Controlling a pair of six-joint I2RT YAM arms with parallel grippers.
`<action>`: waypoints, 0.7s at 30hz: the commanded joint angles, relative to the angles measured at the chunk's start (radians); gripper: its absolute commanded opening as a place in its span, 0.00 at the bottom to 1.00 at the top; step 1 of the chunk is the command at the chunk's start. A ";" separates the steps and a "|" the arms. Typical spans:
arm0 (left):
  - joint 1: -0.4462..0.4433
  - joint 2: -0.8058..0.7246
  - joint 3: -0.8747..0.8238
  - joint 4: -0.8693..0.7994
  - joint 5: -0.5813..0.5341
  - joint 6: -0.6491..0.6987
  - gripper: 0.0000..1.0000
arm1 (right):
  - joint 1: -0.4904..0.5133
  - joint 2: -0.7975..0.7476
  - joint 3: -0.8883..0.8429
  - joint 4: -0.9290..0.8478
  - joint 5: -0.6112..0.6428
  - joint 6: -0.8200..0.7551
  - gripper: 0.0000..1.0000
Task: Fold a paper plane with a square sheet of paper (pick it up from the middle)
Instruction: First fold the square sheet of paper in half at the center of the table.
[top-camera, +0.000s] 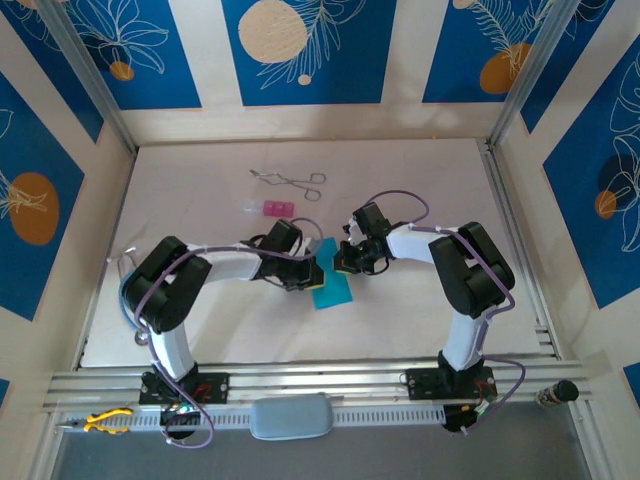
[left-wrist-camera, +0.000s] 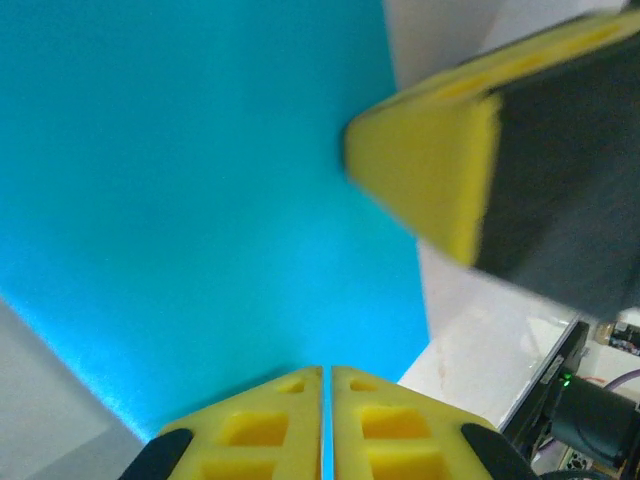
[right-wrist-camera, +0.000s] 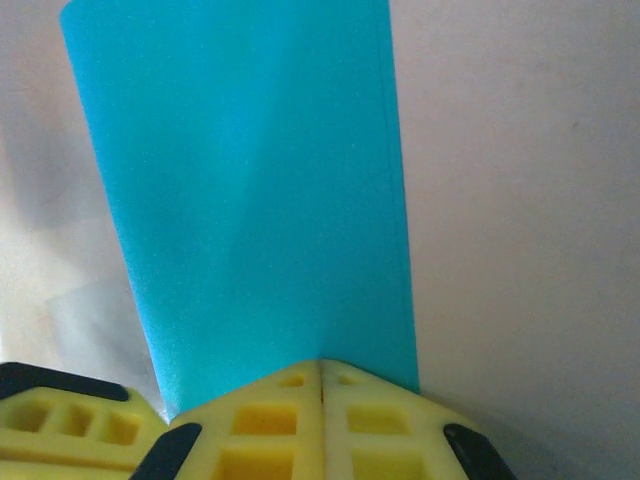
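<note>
Paper sheet (top-camera: 333, 290): one; grippers (left-wrist-camera: 327, 375) (right-wrist-camera: 321, 368): two

One cyan-blue paper (right-wrist-camera: 250, 200), tall strip, upper left to lower centre; lower end under right pincer's closed tips; pale counter (right-wrist-camera: 520, 200) behind.

The sheet of paper (top-camera: 331, 287) is thin, plain cyan-blue, with no marks on it. It is near the middle of the table (top-camera: 200, 180). It is folded over into a long, narrow rectangle. In the right wrist view two layers show along its right edge, and a faint diagonal crease crosses its face. The left gripper (left-wrist-camera: 326, 382) is slightly open over the sheet, and the right gripper (right-wrist-camera: 322, 372) presses on it with closed fingers.
</note>
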 joint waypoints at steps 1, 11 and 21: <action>-0.022 -0.038 -0.062 0.026 0.030 -0.024 0.12 | -0.007 0.052 -0.048 -0.171 0.135 -0.011 0.00; -0.060 -0.132 -0.120 -0.088 -0.015 0.034 0.13 | -0.008 0.047 -0.051 -0.182 0.145 -0.014 0.00; -0.073 -0.143 -0.101 0.058 -0.012 -0.057 0.14 | -0.007 0.049 -0.058 -0.167 0.132 -0.008 0.00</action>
